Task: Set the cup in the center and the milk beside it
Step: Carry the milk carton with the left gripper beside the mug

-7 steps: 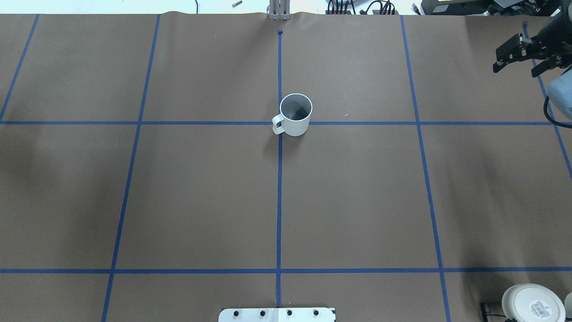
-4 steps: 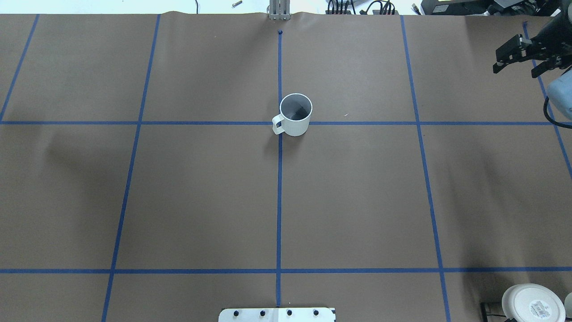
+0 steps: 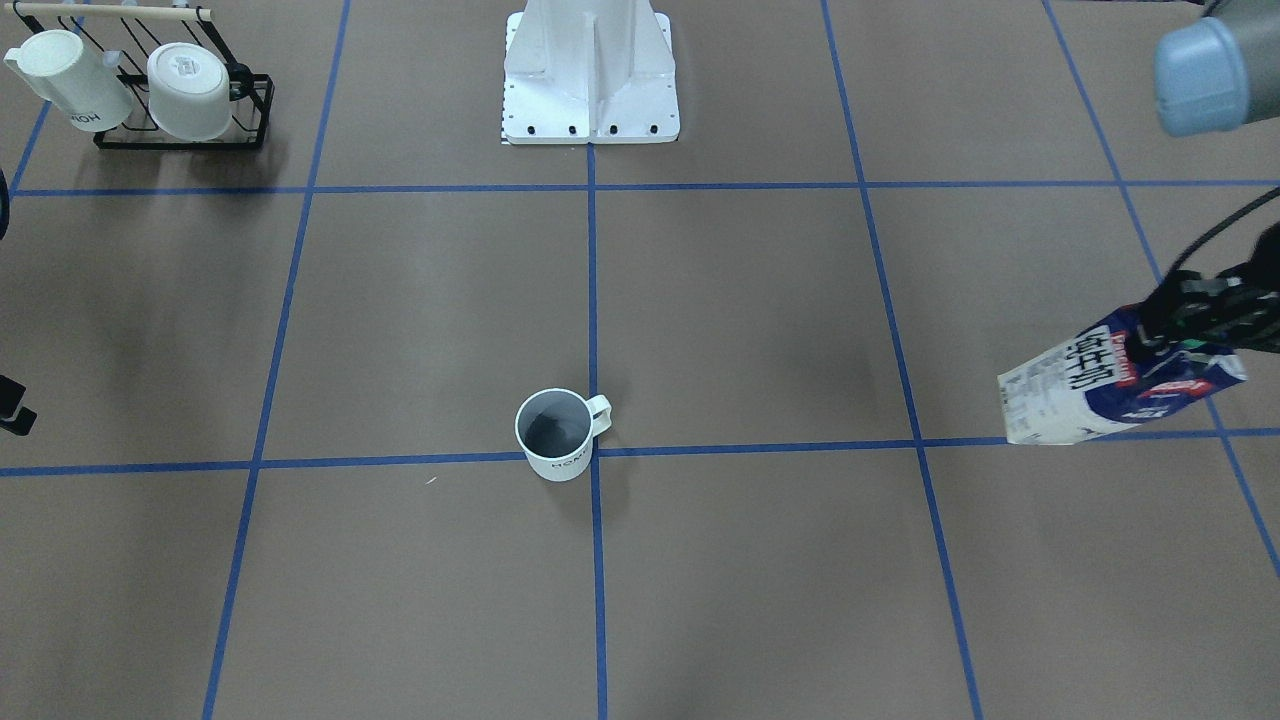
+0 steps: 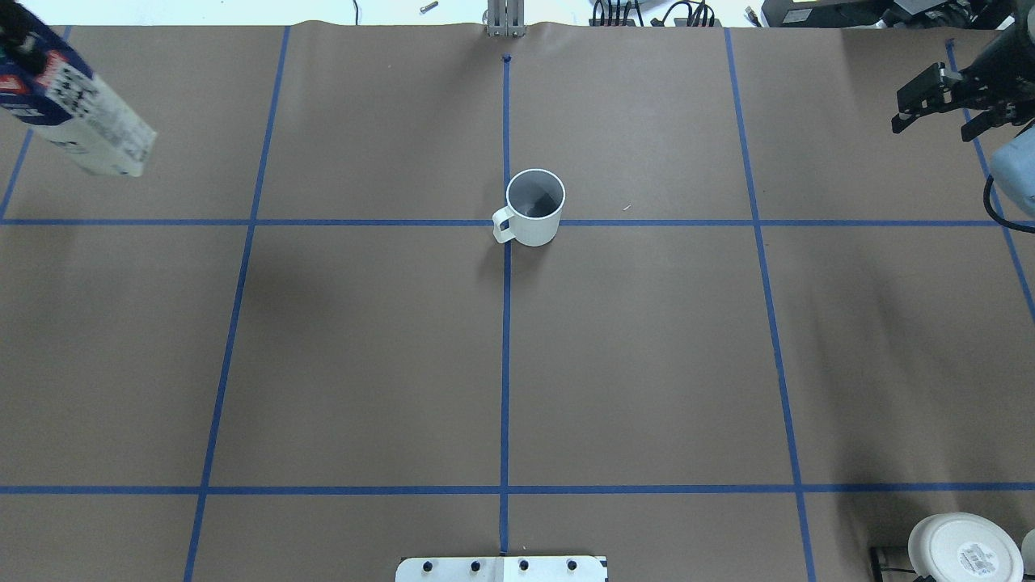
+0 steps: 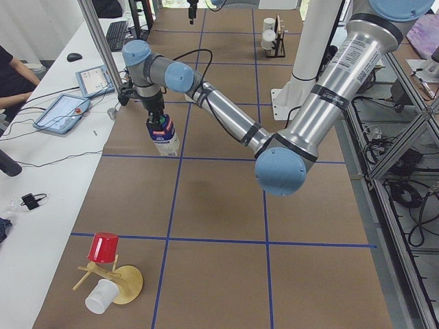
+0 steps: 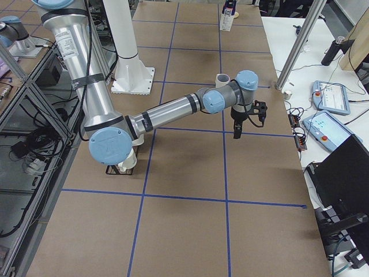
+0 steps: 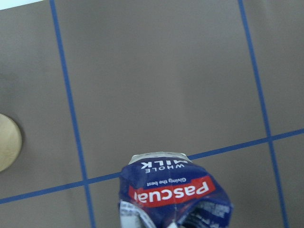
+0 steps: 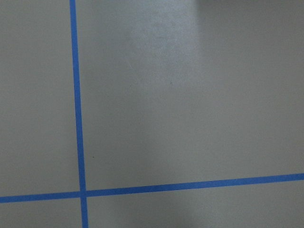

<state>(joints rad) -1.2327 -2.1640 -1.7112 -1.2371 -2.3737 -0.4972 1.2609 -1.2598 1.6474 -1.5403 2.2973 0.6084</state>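
Observation:
The white cup [image 4: 534, 207] stands upright just right of the center [image 4: 506, 222] crossing, its handle over the tape; in the front view the cup [image 3: 553, 435] shows its dark inside. The milk [image 3: 1100, 388] carton hangs tilted above the table at the far left, and my left gripper [image 3: 1190, 325] is shut on its crumpled top. In the overhead view the milk [image 4: 81, 121] is at the top left corner, well away from the cup. My right gripper [image 4: 930, 125] hovers open and empty at the far right.
A black rack [image 3: 180, 135] with two white mugs sits near the robot base [image 3: 590, 90]. A red cup [image 5: 104, 247] and a wooden stand [image 5: 116, 281] lie at the table's left end. A person's arm [image 5: 14, 96] and tablets [image 5: 65, 110] are beyond the far edge.
The milk carton, held by the left gripper, has come into the overhead view at the top left. The cup has not moved, and the right gripper has barely shifted.

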